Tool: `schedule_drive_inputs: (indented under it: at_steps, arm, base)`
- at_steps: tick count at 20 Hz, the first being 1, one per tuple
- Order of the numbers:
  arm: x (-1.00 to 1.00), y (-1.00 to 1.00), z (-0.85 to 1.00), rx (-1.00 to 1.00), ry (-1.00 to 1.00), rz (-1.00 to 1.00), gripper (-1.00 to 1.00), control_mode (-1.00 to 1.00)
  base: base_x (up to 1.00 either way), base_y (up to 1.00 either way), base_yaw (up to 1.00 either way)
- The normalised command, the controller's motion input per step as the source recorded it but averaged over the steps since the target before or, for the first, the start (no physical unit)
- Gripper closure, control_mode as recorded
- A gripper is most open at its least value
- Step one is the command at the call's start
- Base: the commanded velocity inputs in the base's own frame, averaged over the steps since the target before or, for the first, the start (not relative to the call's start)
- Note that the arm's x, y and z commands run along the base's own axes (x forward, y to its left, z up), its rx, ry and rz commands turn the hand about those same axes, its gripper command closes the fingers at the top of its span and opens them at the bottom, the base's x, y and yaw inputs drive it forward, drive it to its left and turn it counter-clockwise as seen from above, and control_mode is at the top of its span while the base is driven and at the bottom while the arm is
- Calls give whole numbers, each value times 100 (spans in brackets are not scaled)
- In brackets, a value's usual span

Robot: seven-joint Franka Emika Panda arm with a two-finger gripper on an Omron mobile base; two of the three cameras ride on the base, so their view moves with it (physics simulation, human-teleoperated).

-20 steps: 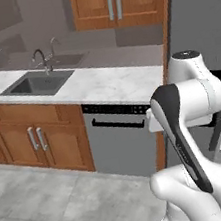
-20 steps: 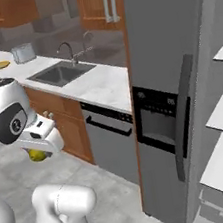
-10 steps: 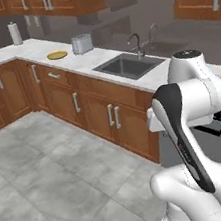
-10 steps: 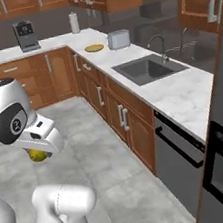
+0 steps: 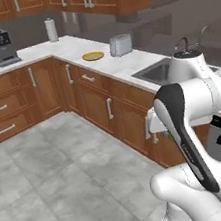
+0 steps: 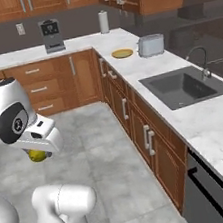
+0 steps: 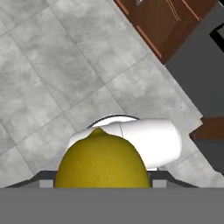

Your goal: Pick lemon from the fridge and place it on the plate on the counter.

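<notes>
Gripper (image 6: 37, 154): hanging beside the robot's own body, over the grey floor, well short of the counter; its fingers are pinching the lemon between them.
Lemon (image 7: 101, 160): sitting in the gripper, pressed in from both sides; in the hand view it is bulging right up against the camera, and in the right base view only its underside is peeking out beneath the hand.
Risk, grip: the fruit is round and smooth, so I judge it could be rolling or squeezing out of the fingers if the base is jolting or the arm is swinging fast on the way.
Risk, carry height: the lemon is riding above the height of the counter top, so I judge it could be knocking the cabinet fronts only if the arm is dropping before closing in.
Counter (image 6: 127, 66): running along the wall beyond the gripper, white marble over brown cabinets.
Sink (image 6: 185, 86): sunk into the counter, nearer along it than the plate.
Toaster (image 6: 150, 45): standing on the counter just beside the plate; I judge a wide approach could be clipping it.
Plate (image 6: 122, 54): lying flat on the counter, far from the gripper, with nothing on it.
</notes>
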Motion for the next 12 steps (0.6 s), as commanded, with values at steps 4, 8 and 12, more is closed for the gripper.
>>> schedule_drive_inputs:
  at_steps: [4,8,12]
  arm:
    - [0,0,0,0,0,0,100,100]
    - [0,0,0,0,0,0,100,100]
    - [0,0,0,0,0,0,100,100]
  base:
    - [100,22,11]
    - [100,44,4]
    - [100,62,0]
